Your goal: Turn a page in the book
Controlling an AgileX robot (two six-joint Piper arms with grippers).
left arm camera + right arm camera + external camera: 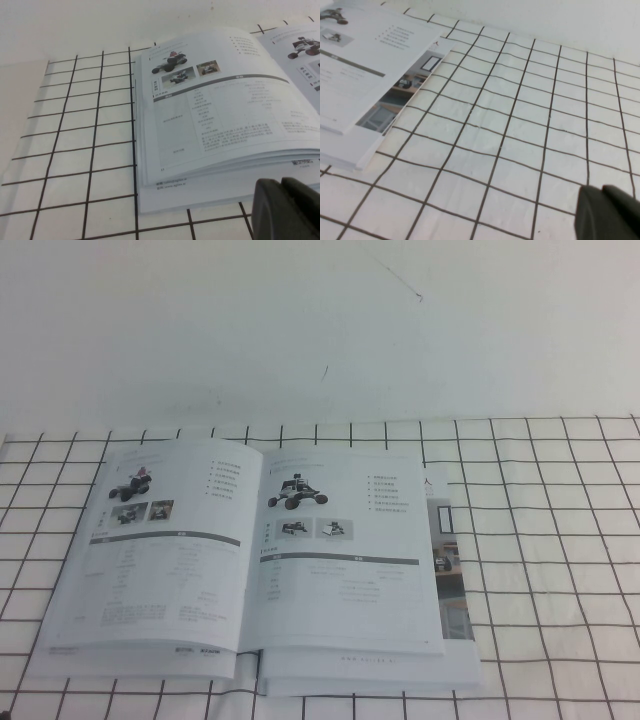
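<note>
Lying open and flat on the gridded cloth (540, 540) over the desk, the book (250, 570), spine running from the near edge toward the far wall, long axis along that same line, text upright as read from the robot's side. Right of the spine, the page (345, 560) with the red-wheeled black buggy, free edge pointing right.

Probably at the start: nothing touching the book. Best to approach the page's free right edge near the lower corner, catch only the top leaf, lift it, then sweep in an arc over the spine toward the left.

Left gripper (287, 210) just off the book's near left corner; right gripper (610, 212) well right of the book. The jaws of both are shut.
</note>
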